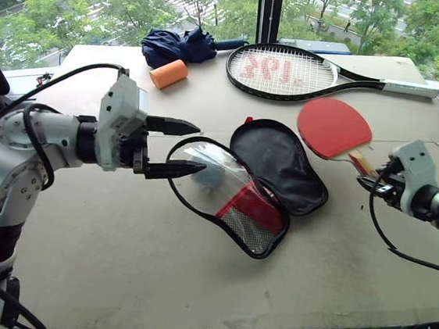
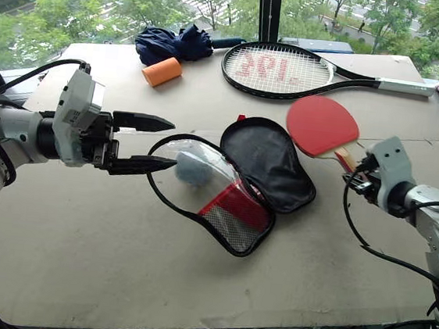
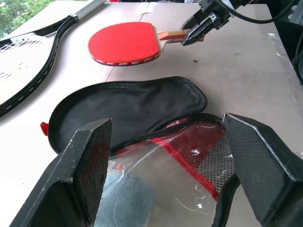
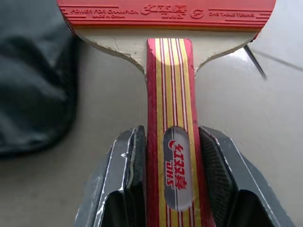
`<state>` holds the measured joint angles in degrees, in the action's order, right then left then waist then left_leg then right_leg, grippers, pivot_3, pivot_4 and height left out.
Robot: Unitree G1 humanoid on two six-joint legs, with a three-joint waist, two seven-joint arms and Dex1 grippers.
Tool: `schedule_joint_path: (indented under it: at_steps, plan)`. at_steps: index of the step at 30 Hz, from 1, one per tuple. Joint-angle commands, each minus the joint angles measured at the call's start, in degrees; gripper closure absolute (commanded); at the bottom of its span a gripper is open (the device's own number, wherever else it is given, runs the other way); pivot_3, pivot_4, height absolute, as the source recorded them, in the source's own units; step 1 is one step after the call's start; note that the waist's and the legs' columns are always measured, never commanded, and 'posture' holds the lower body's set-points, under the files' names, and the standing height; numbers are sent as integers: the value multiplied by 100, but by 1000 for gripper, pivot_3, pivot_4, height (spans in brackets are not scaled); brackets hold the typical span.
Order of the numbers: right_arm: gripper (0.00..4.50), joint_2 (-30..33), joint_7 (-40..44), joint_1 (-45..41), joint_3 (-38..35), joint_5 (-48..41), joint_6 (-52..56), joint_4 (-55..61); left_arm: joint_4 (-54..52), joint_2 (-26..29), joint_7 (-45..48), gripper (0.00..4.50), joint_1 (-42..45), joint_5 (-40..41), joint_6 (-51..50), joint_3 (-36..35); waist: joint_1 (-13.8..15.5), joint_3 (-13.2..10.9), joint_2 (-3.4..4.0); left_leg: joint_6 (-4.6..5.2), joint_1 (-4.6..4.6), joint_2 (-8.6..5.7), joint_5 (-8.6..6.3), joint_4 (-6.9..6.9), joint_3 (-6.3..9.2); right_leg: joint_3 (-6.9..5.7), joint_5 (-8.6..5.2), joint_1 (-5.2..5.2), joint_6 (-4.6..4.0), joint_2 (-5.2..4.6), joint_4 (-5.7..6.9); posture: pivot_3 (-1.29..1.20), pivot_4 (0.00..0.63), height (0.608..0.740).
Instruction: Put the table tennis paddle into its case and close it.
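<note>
The right gripper (image 4: 170, 177) is clamping the handle of the paddle (image 1: 335, 126), which is sitting just right of the case (image 1: 279, 161). The case is lying unzipped mid-table, and the left gripper (image 1: 196, 148) is hovering with jaws spread wide at its left edge.

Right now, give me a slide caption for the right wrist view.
Right gripper jaws clamp the table tennis paddle by its striped handle, beside the open case.
</note>
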<state>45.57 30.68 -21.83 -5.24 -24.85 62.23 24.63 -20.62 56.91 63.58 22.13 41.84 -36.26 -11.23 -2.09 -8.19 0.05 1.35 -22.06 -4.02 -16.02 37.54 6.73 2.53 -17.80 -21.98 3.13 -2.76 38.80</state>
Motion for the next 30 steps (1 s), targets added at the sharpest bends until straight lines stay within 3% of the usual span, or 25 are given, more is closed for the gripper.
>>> schedule_joint_path:
  at_steps: [1,5,11,22,30]
  plan:
    - [3451,-609,-454,-403,306,-254,884,631,-13,87,36,686,-70,-34,118,-277,37,-1,-12,0,-1,0,0,0,0,0,0,-1,0,0,0,0,150,740]
    - [3451,-1819,-1266,-756,918,-141,1802,967,-68,104,2,686,-215,-6,101,-392,23,-4,-16,-1,-98,-6,1,62,13,-9,2,-80,0,-2,29,0,150,740]
    - [3451,-2555,-1795,-894,1118,84,2199,987,-150,110,-22,686,-320,19,95,-457,20,-4,-16,-2,-97,-23,1,69,19,-13,2,-81,0,-12,39,0,150,740]
    - [3451,-2214,-1804,-899,967,291,2070,906,-160,94,-27,686,-259,16,89,-376,-34,-4,-16,-2,-93,-26,2,71,18,-12,2,-88,1,-12,62,0,150,740]
    - [3451,-2309,-1808,-703,1167,422,1815,728,-199,89,-56,686,-223,48,42,-353,-39,-4,-16,-2,-93,-26,2,71,16,-11,2,-93,1,-12,68,0,150,740]
